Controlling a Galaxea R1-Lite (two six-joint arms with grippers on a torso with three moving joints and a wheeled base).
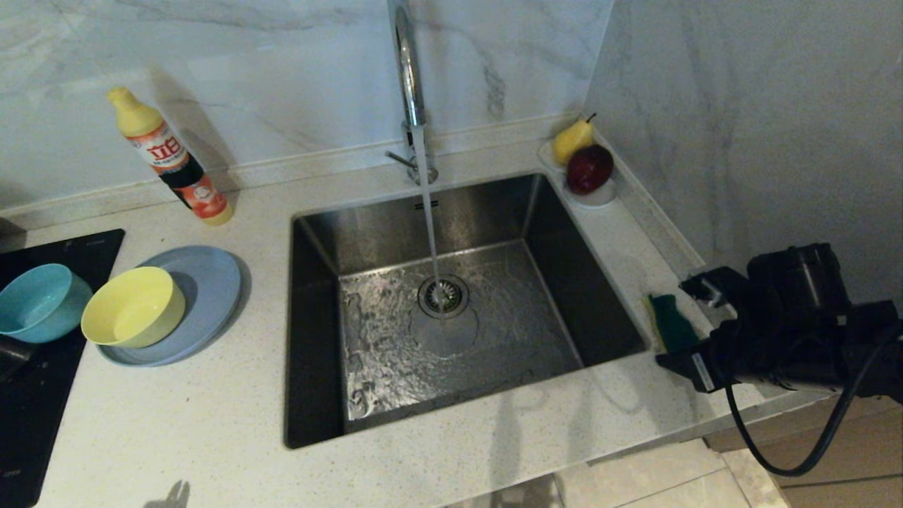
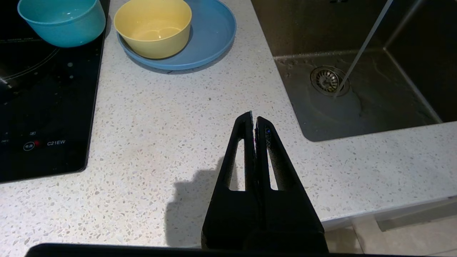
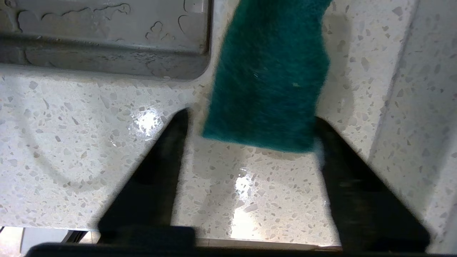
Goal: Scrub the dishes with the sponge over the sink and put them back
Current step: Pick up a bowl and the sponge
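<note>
The sponge [image 3: 266, 75] lies green face up on the counter [image 1: 494, 451] just right of the sink [image 1: 317, 339], where water runs — close at hand for scrubbing. The right hand [image 3: 250, 125] is parted, 1 finger at each side of the sponge's near end, not yet clenched on it. The left hand [image 2: 254, 123] hangs pressed shut, empty, over bare counter. The 2 bowls — teal [image 1: 35, 300], yellow [image 1: 134, 307] on the plate [image 1: 208, 282] — wait left of the sink.

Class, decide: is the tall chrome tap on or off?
On. A stream falls from the tall chrome tap onto the round drain strainer.
</note>
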